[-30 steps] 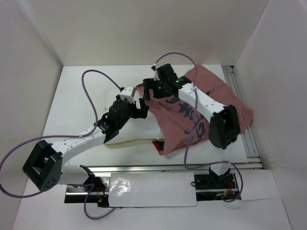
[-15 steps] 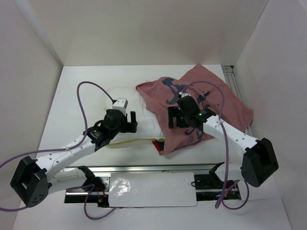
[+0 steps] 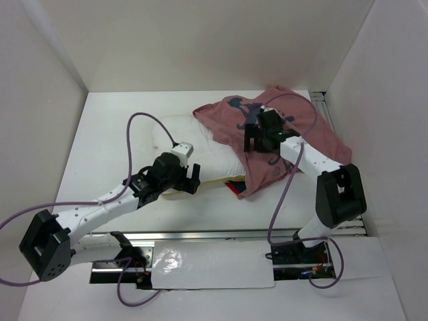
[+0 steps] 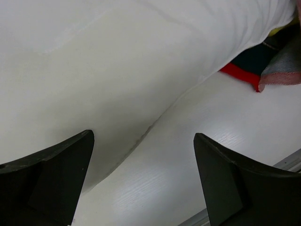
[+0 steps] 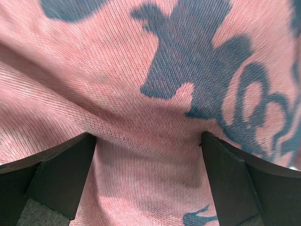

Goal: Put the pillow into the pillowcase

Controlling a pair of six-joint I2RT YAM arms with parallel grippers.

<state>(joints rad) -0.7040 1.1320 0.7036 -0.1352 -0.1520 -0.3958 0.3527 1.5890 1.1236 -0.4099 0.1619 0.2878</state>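
Pillow (image 3: 179, 136) partly under pillowcase (image 3: 222, 124), L gripper (image 3: 190, 179) spread wide alongside.

Pillowcase (image 3: 224, 127) over the right end of the pillow (image 3: 184, 130), both on the table (image 3: 107, 134).

You've got a pillowcase (image 5: 141, 122) of matt, ribbed knit cloth w/ dark blue print; pillow (image 4: 94, 66) smooth white fabric; surface (image 4: 188, 155) white, faint wood grain, slight sheen; fingers (image 4: 51, 174) matt black plastic.

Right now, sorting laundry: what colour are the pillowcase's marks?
Dark blue, on the pink-red pillowcase; right wrist view.
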